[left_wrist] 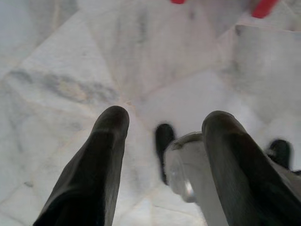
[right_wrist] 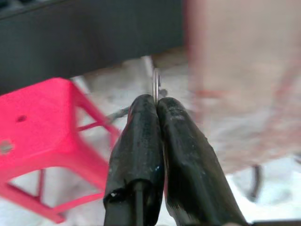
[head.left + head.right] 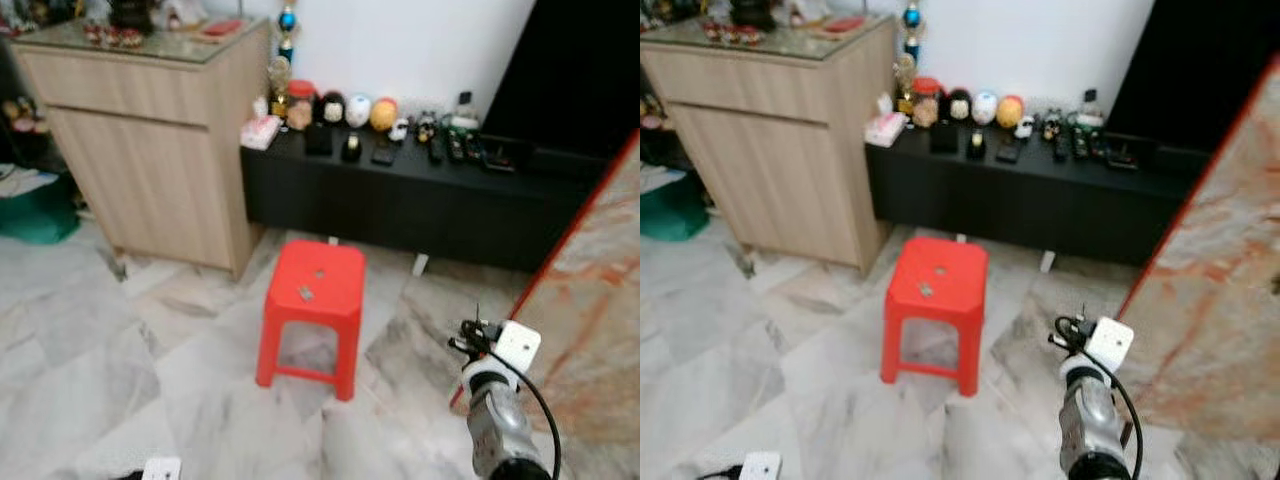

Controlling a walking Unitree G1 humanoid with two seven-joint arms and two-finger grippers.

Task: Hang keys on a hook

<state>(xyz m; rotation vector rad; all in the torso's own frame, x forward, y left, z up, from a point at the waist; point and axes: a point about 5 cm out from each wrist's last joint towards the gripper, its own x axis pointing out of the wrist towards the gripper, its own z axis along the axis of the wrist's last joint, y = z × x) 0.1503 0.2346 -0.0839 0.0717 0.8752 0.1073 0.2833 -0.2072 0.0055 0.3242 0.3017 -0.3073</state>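
Observation:
My right gripper (image 3: 468,336) is raised low at the right, between the red stool (image 3: 312,290) and a marble-patterned panel (image 3: 590,330). In the right wrist view its two black fingers (image 2: 141,141) are pressed shut on a thin metal key ring (image 2: 155,84), which sticks out past the tips. The keys themselves are hidden. My left gripper (image 1: 164,117) hangs open above the marble floor, with nothing between its fingers. A small grey item (image 3: 305,293) lies on the stool's seat.
A wooden cabinet (image 3: 150,150) stands at the back left. A low black console (image 3: 420,190) with ornaments and remotes runs along the back wall. The red-edged marble panel leans close on the right. A green tub (image 3: 35,215) sits at far left.

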